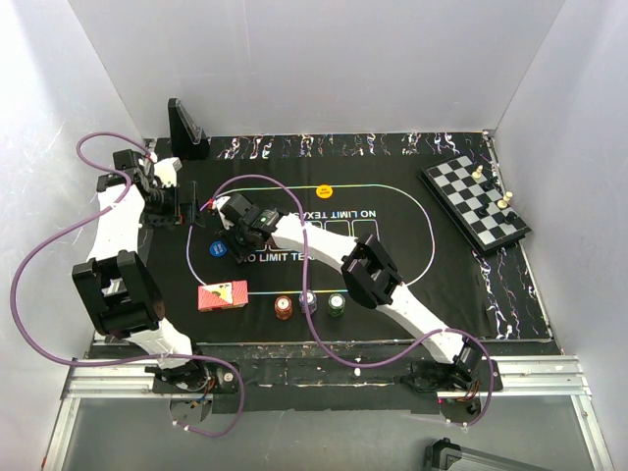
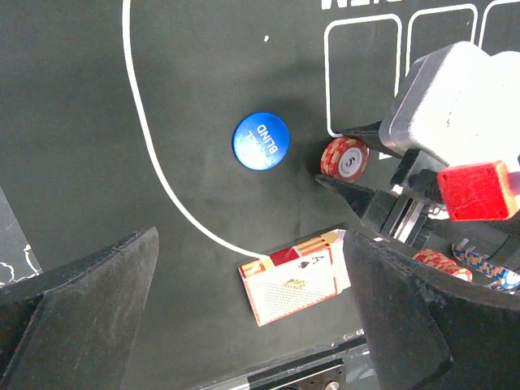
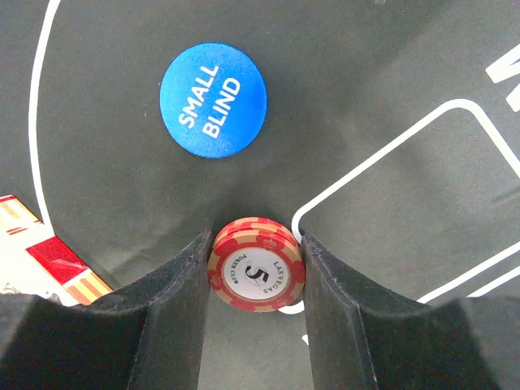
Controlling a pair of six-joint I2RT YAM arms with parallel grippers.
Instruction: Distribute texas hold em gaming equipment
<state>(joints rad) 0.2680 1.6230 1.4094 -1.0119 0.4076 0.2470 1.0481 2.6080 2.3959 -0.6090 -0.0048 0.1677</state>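
**Right gripper holds a short stack of red chips near the blue button**

The black mat (image 1: 451, 265) covers the table. The chessboard (image 1: 475, 203) lies on its far right corner with a few pieces standing on it.

The card pack (image 1: 223, 295) lies flat near the mat's front edge. Its long axis runs left to right, slightly skewed, and whether it is closed or what is inside cannot be told.

To its right three short chip stacks stand in a row: red (image 1: 284, 308), pale (image 1: 308, 301) and green (image 1: 337, 305).

The left gripper (image 2: 248, 240) hangs over the mat's left end, its jaws spread wide with nothing between them.

The right gripper (image 3: 256, 260) pinches a short stack of red chips (image 3: 257, 264) by their rims, the "5" face turned up. It is just beside the blue "SMALL BLIND" button (image 3: 213, 99), which lies flat.

The yellow button (image 1: 325, 189) sits at the far edge of the printed oval.
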